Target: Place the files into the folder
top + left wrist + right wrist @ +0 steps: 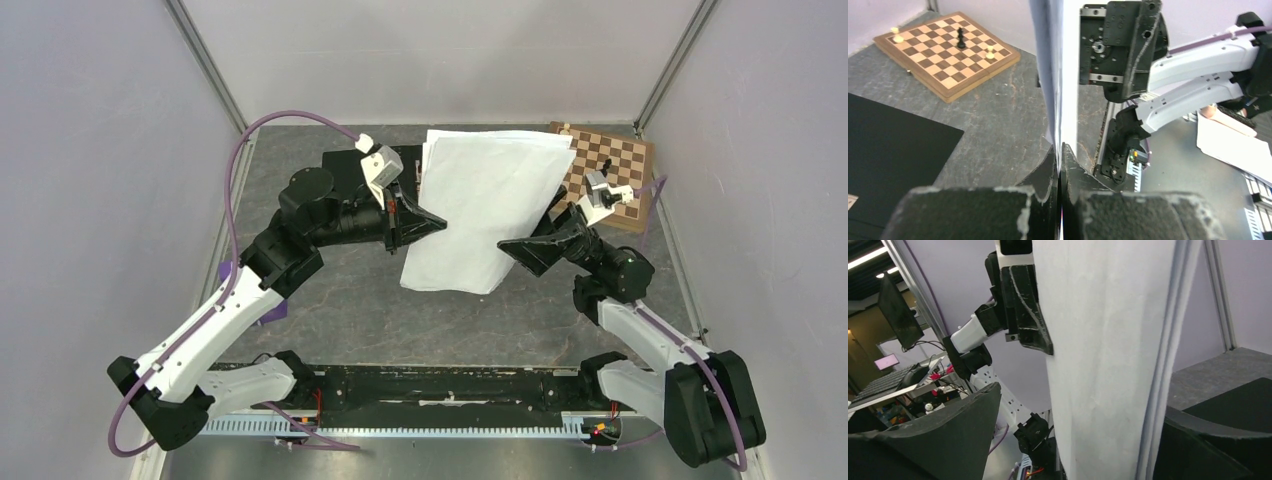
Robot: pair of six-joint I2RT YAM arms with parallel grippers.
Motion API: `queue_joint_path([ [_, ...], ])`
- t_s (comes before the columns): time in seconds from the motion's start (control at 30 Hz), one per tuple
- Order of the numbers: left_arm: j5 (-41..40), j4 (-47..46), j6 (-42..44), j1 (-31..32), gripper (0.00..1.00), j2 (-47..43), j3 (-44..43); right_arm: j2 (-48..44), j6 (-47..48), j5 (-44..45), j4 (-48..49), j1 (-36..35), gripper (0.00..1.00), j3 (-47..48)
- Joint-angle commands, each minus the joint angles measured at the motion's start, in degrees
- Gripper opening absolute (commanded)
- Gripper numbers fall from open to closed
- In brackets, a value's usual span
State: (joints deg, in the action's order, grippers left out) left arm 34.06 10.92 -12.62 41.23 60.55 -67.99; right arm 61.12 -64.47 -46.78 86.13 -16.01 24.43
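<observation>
The files [490,205], a stack of white sheets, hang off the table, fanned a little at the far edge. My left gripper [438,226] is shut on their left edge; in the left wrist view the files [1060,75] run edge-on up from its closed fingertips [1060,150]. My right gripper [507,246] is open at their right lower edge. In the right wrist view the files [1103,365] stand between its wide jaws, close to the right finger [1208,450] and apart from the left finger [948,430]. The folder's black inner face [893,145] lies open below, mostly hidden in the top view [412,157].
A wooden chessboard [612,165] with a few pieces lies at the back right corner, also seen in the left wrist view [948,50]. Frame posts and pale walls enclose the grey table [380,310]. A purple object [275,308] sits under the left arm.
</observation>
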Motion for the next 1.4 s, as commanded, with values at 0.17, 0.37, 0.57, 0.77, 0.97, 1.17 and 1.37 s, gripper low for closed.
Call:
queue_joint_path([
  [0.17, -8.35, -2.1, 3.76, -0.01, 0.02, -1.37, -2.06, -5.63, -0.45, -2.2, 9.83, -0.16, 0.63, 2.68],
  [0.37, -8.15, -3.88, 2.25, -0.01, 0.02, -0.5, -1.63, -12.43, 16.34, -0.19, -20.49, -0.38, 0.41, 6.44],
  [0.57, -6.84, -7.68, -0.35, -0.01, 0.02, 1.09, -0.15, -13.6, 30.67, 6.19, -46.32, -1.54, 0.12, 12.13],
  [0.77, -20.36, -5.91, -1.99, -0.01, 0.39, 5.15, -0.76, -13.37, 42.73, 27.45, -74.15, -2.51, 0.0, 20.09],
  [0.97, -54.68, 0.55, -7.97, -2.02, 0.65, 20.72, -9.56, -11.85, 46.69, 41.67, -91.28, -2.97, 0.0, 27.67],
  [1.17, -59.55, 2.82, -11.19, -7.24, 0.55, 39.85, -19.84, -10.04, 48.15, 44.63, -96.9, -3.19, 0.0, 31.44],
  [1.37, -61.23, 4.57, -8.14, -8.77, 0.52, 55.87, -30.04, -8.81, 48.94, 45.04, -98.41, -3.33, 0.0, 32.5],
])
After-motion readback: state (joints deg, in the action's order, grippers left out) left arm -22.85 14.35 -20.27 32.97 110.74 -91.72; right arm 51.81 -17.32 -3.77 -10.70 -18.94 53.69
